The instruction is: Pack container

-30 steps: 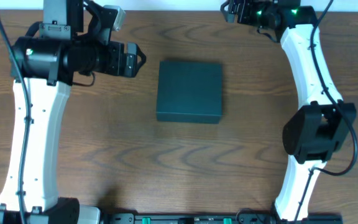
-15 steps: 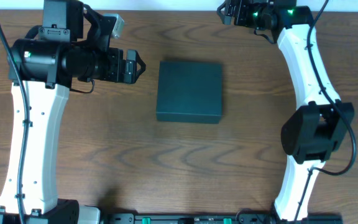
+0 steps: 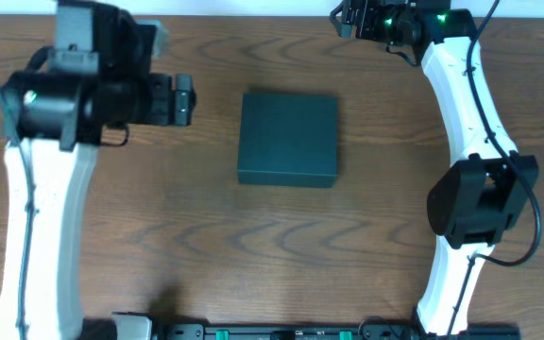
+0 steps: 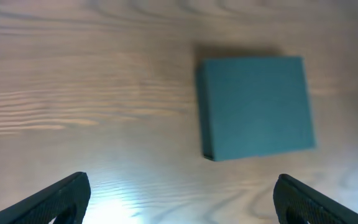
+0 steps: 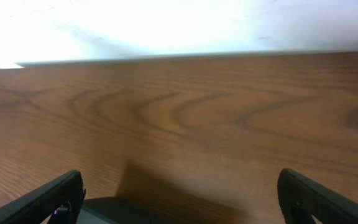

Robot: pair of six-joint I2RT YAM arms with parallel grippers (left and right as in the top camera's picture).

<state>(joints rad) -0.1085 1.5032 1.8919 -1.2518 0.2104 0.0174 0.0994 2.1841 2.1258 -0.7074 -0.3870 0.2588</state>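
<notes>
the container (image 3: pixel 288 139) is sitting closed, its lid lying flat, near the middle of the wooden table (image 3: pixel 206 246), touching neither arm. the left gripper (image 3: pixel 185 99) is hovering near its left side, apart from it, with its 2 fingers (image 4: pixel 61 196) spread wide and grasping nothing. the right gripper (image 3: pixel 346 17) is hanging over the table's far edge, well apart from the box, jaws also released wide and empty.

Dark teal container (image 3: pixel 288 138) lies closed, flat, mid-table.
</notes>
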